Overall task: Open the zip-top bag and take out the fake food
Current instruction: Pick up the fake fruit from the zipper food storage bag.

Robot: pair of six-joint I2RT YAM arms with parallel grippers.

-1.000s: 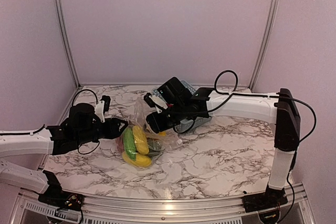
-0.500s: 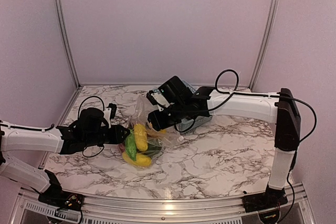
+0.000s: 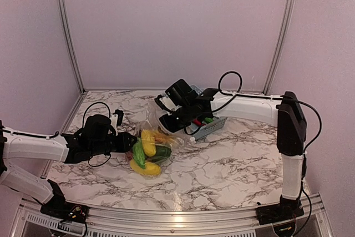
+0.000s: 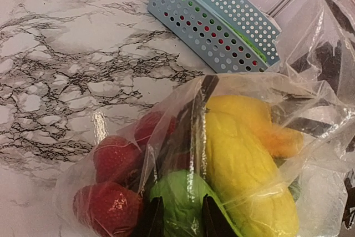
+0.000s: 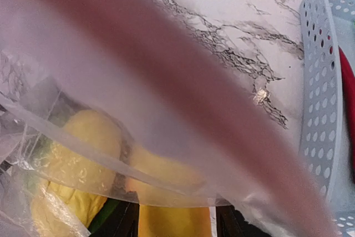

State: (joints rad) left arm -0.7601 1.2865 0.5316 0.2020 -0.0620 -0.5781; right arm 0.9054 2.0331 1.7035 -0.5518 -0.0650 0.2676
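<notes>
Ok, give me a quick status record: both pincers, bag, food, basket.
left pincer: closed on the bag's full end, around a green piece
right pincer: at the bag's top end, grip unclear
zip-top bag: stretched between both pincers, mouth state unclear
fake food: yellow, green and red pieces inside the bag
blue basket: beside the bag, red and green items inside

top external: high and behind, looking down over the whole table (image 3: 222, 170). both wrist views: low, very close against the zip-top bag (image 4: 310, 98); blue basket (image 4: 222, 20) shared behind.
</notes>
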